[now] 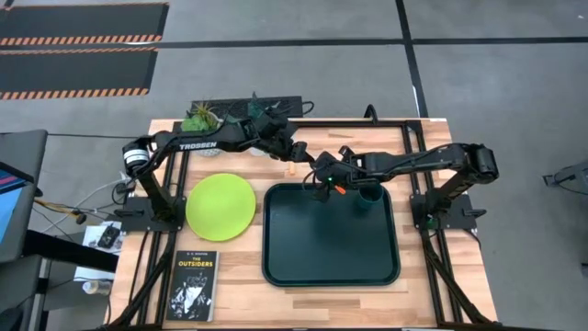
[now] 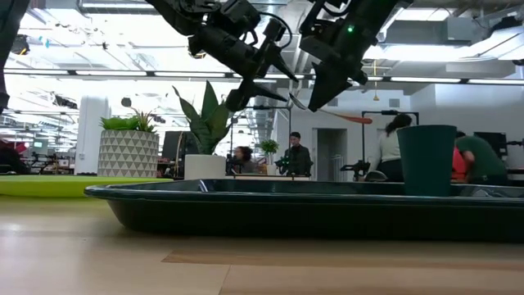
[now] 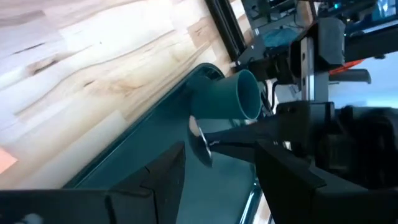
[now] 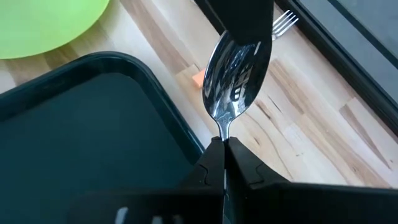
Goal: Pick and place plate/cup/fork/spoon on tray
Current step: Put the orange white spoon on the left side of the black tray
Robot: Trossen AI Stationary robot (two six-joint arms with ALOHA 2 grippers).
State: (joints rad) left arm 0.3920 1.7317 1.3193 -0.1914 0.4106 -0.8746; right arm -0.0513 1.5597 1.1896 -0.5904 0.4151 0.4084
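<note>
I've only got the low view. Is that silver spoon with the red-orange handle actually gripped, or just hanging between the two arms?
Observer: Gripped. The right gripper has its jaws shut on the neck of the spoon, just below the bowl.
Operator: Is it over the tray?
Observer: It's at the far edge of the dark green rectangular tray.
Operator: Where's the fork?
Observer: The silver-tined fork lies on the wooden table beyond the tray; only its tines show.

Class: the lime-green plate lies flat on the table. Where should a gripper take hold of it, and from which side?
Probably the plate's thin rim, from above, one finger over the edge and one under. It lies flat and wide, so only the edge fits. Its tray-facing side is tight; the other sides look freer.
</note>
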